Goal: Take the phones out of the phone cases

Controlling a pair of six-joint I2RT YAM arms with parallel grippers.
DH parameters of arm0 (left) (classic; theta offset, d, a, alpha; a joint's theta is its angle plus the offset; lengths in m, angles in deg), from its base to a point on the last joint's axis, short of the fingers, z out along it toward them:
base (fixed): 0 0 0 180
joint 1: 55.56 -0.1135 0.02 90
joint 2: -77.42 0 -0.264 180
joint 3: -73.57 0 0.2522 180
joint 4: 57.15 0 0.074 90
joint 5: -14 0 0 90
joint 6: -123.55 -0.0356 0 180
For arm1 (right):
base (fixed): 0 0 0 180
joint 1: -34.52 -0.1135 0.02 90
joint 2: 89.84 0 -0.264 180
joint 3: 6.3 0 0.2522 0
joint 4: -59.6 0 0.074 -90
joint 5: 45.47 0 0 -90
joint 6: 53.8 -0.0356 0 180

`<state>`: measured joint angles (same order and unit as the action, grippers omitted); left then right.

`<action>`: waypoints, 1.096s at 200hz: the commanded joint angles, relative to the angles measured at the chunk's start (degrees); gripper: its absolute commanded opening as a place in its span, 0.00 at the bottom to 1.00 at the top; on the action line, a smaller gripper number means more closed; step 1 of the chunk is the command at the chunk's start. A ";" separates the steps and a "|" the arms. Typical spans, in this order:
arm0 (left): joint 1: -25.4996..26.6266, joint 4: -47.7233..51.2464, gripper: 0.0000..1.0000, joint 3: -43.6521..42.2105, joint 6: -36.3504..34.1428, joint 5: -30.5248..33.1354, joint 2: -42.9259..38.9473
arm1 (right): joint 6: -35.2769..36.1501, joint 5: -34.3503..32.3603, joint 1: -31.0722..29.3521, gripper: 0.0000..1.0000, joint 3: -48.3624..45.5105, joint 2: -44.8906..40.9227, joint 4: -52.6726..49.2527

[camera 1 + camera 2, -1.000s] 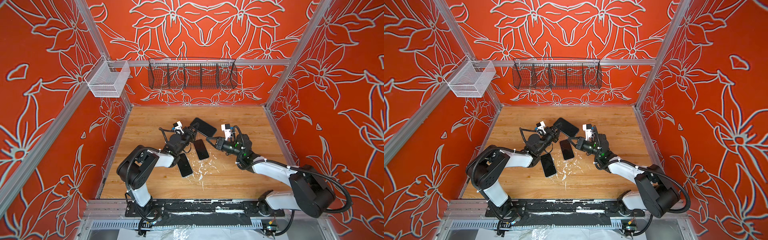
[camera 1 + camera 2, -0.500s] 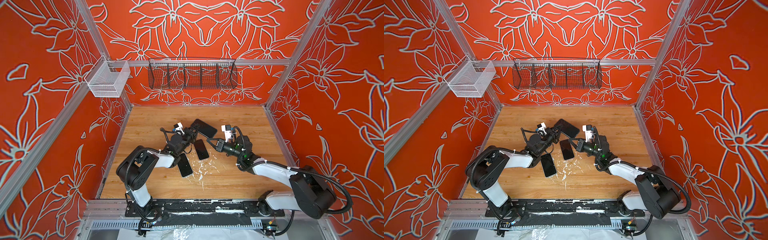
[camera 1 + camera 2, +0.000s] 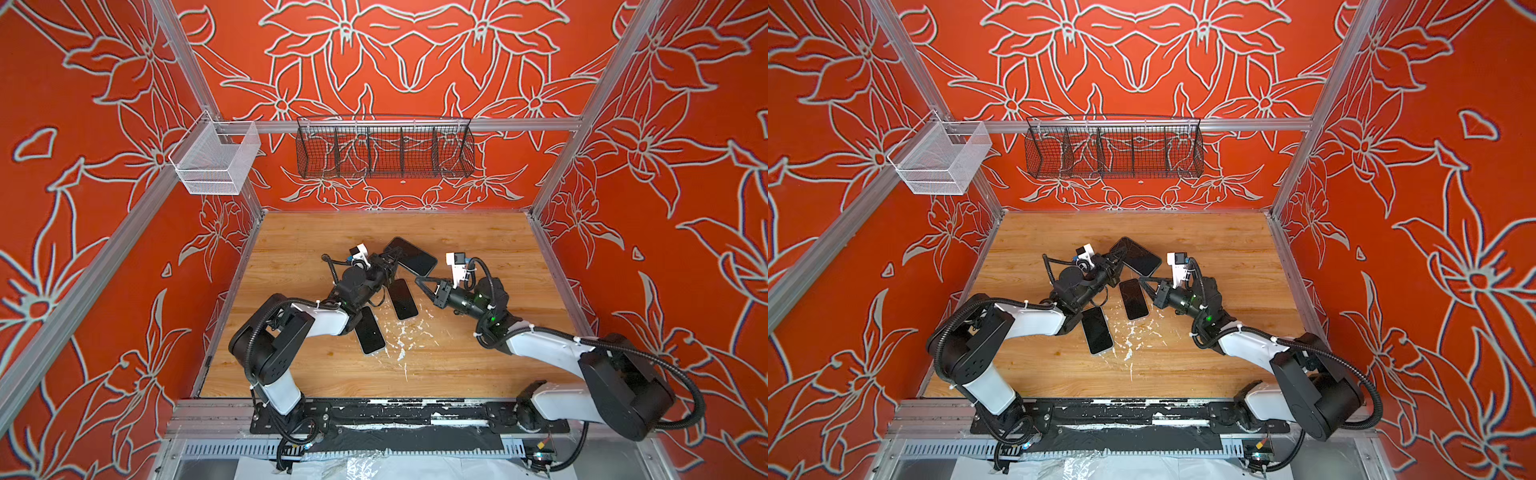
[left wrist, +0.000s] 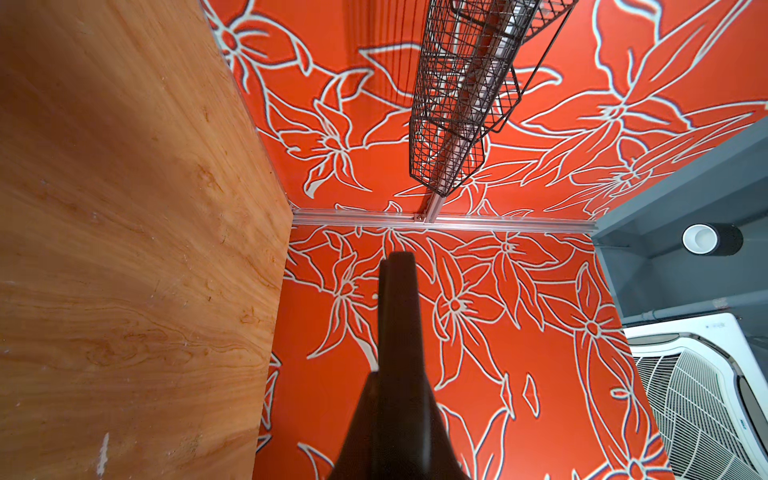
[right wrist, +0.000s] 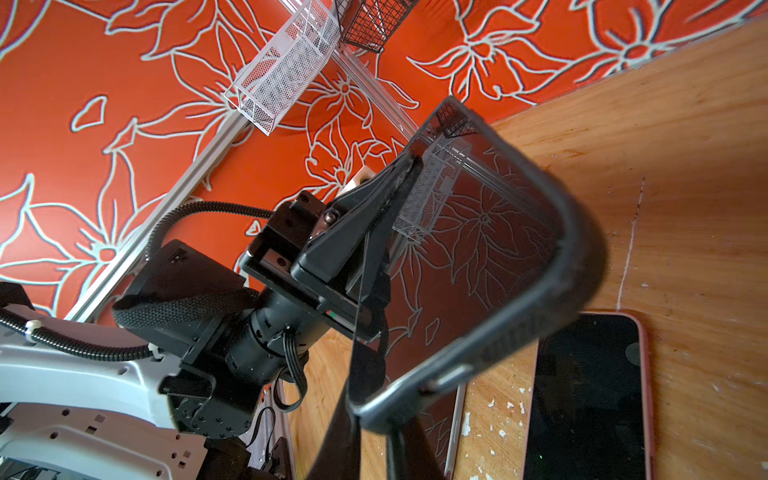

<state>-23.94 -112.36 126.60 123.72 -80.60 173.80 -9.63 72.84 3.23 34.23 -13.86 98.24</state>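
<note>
Right wrist view: left gripper clamping shut on phone case edge; right gripper pinching shut on opposite corner; phone sitting inside case, hanging tilted above table, near two loose phones

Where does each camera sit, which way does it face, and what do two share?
Top views: high at the front, looking down on the table; left arm and right arm show.
Left wrist: looks along the shut left pincer toward the black basket.
Right wrist: low, facing the cased phone and the left arm holding it.
Shared: both wrist views show the black basket.
</note>
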 commanded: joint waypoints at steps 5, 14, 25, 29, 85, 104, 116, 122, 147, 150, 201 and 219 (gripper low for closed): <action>1.88 -8.02 0.00 3.34 2.99 -4.08 -3.75 | 1.09 -3.10 -0.26 0.01 -1.81 2.49 -1.60; 1.87 -8.00 0.00 3.44 3.17 -4.20 -3.81 | 1.07 -3.01 -0.28 0.02 -1.80 2.91 -1.13; 1.87 -8.02 0.00 3.58 3.27 -4.35 -3.80 | 0.90 -2.86 -0.29 0.02 -1.81 3.44 -0.58; 1.87 -8.04 0.00 3.54 3.37 -4.36 -3.68 | 0.86 -2.83 -0.27 0.01 -1.83 3.61 -0.43; 1.87 -8.55 0.00 3.89 3.74 -4.98 -3.63 | 0.60 -2.89 -0.18 0.02 -2.31 4.35 0.93; 1.88 -8.62 0.00 4.15 3.78 -5.32 -3.60 | 0.73 -2.83 -0.09 0.02 -2.70 4.35 0.94; 1.87 -8.64 0.00 4.32 3.73 -5.57 -3.65 | 0.71 -2.99 -0.01 0.02 -2.98 4.27 1.19; 1.87 -8.64 0.00 4.37 3.77 -5.66 -3.61 | 0.72 -2.92 -0.04 0.02 -3.16 4.26 1.29; 1.87 -9.19 0.00 4.33 3.46 -6.19 -3.40 | 0.77 -2.94 0.13 0.02 -3.56 3.67 1.08; 1.87 -9.24 0.00 4.33 3.30 -6.27 -3.45 | 0.85 -2.83 0.16 0.02 -3.58 3.57 1.04; 1.78 -9.34 0.00 3.47 -0.38 -7.99 -2.97 | 2.68 -1.99 0.32 0.04 -4.16 -0.99 -3.29; 1.40 -9.85 0.00 3.36 -2.33 -9.17 -2.30 | 4.05 -1.97 0.59 0.05 -4.68 -4.60 -6.80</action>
<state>-22.17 -115.94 129.44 123.79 -87.36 172.33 -7.92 70.85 3.40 30.77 -13.84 95.27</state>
